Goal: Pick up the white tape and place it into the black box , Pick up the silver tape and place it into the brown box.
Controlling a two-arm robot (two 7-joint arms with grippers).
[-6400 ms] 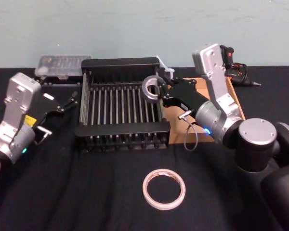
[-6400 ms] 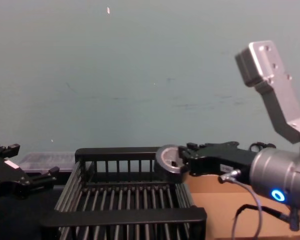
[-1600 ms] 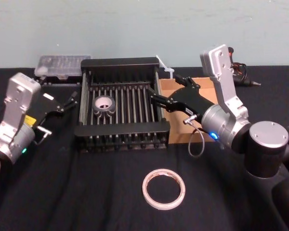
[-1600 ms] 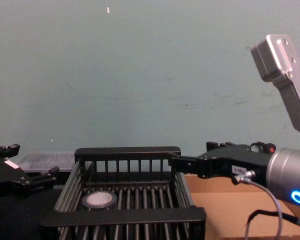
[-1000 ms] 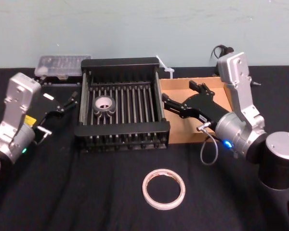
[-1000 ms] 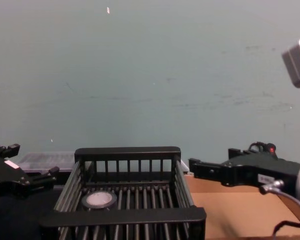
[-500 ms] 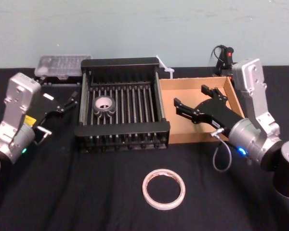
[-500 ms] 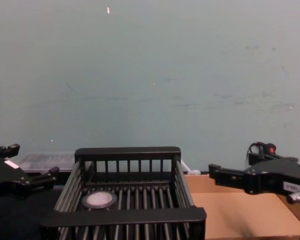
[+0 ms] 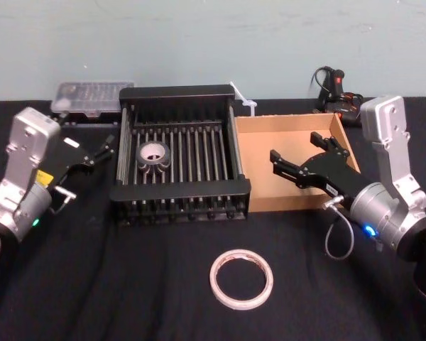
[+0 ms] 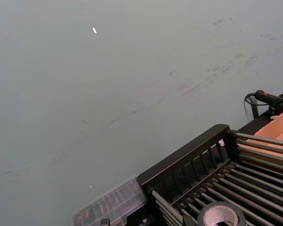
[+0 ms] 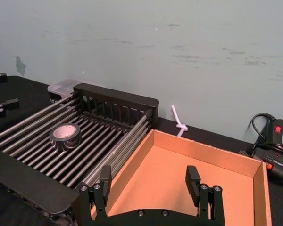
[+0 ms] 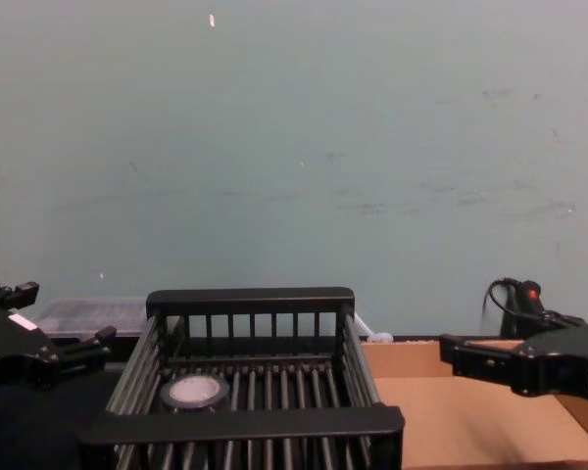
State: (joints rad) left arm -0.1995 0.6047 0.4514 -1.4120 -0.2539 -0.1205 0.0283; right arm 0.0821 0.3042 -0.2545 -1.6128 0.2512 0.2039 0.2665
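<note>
The silver tape lies flat on the bars inside the black box, toward its left side; the right wrist view has the silver tape there too. The white tape lies on the black cloth in front of the crate. My right gripper hovers over the brown box, open, with nothing between its fingers. My left gripper stays parked left of the crate, open and holding nothing.
A clear plastic case sits behind the crate at back left. A black tool with a red switch and its cable lie behind the brown box. A white knotted cord pokes up between the two boxes. The wall stands close behind.
My right gripper has drawn back to the right, from the crate's right rail to over the brown box, and has opened. The silver tape has gone from my right gripper onto the crate's bars; the white tape and left arm have not moved.
</note>
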